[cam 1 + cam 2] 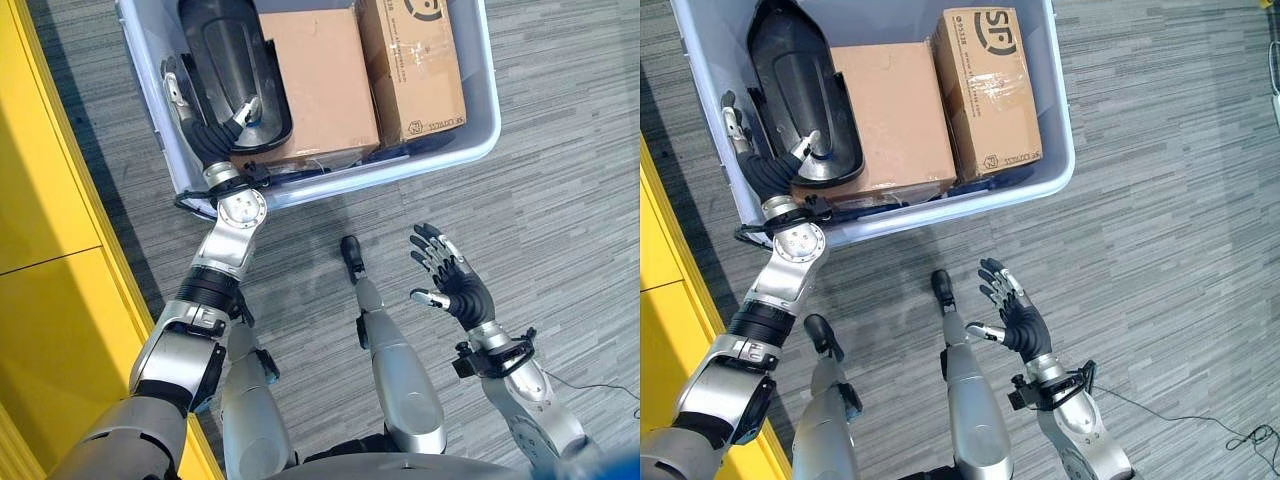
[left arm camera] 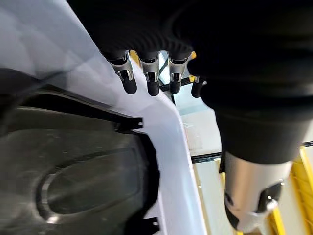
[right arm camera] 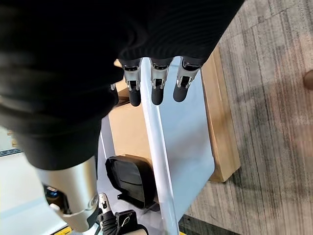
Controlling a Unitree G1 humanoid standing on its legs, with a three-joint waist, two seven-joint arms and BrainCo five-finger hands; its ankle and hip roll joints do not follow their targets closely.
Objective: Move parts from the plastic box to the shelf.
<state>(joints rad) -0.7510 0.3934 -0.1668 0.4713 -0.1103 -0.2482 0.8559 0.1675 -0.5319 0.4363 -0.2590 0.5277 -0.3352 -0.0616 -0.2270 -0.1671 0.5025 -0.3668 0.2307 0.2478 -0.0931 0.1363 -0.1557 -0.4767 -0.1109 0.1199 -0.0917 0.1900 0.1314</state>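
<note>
A light plastic box (image 1: 445,157) stands on the floor ahead of me. In it, at the left, lies a black moulded part (image 1: 225,50), flat side up. My left hand (image 1: 205,125) is inside the box at the part's near left corner. Its straight fingers (image 2: 146,73) run between the part (image 2: 73,166) and the box wall, and its thumb rests on the part's top. It is open. My right hand (image 1: 1015,320) hovers over the floor, short of the box, palm down, fingers spread, holding nothing.
Two brown cardboard boxes sit in the plastic box beside the part: a plain one (image 1: 320,75) in the middle and a printed, taped one (image 1: 415,70) at the right. A yellow shelf unit (image 1: 50,200) runs along my left side. Grey striped carpet surrounds the box.
</note>
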